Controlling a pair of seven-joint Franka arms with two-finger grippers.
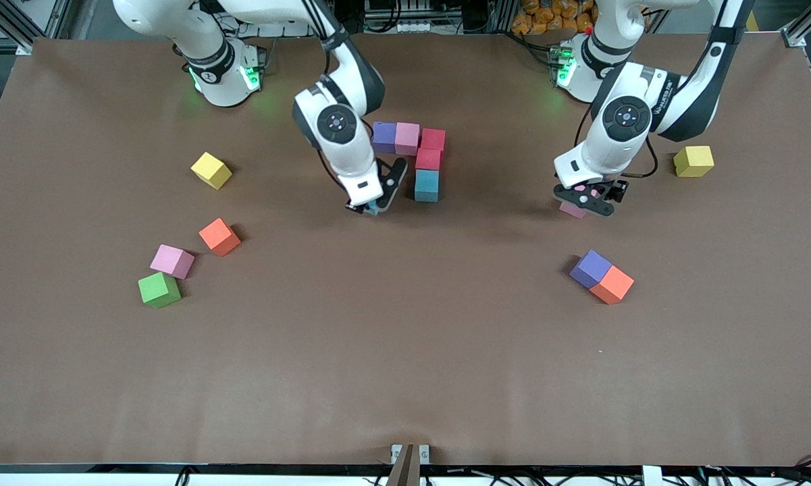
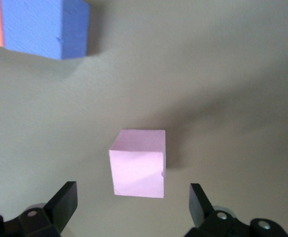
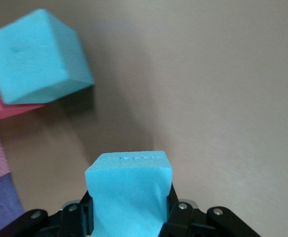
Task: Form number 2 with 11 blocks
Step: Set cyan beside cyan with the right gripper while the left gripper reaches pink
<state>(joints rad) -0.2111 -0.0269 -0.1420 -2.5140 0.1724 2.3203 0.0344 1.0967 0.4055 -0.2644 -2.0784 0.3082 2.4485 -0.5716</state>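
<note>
Green block (image 1: 159,289), right gripper (image 1: 376,204) gripping blue block (image 3: 128,190)

1. Both arms have smooth white shells with black sections at the joints.
2. Each wrist has a round black cap with a small dot pattern in the centre.
3. The bases of both arms show green lights.
4. A thin black cable runs along each forearm to the wrist.
5. The left arm has small dark lettering on its white shell near the wrist.
6. The left gripper (image 1: 586,200) has black fingers (image 2: 65,202) with small silver screws.
7. The right gripper (image 1: 377,202) is black too, with similar screws at its finger mounts.
</note>
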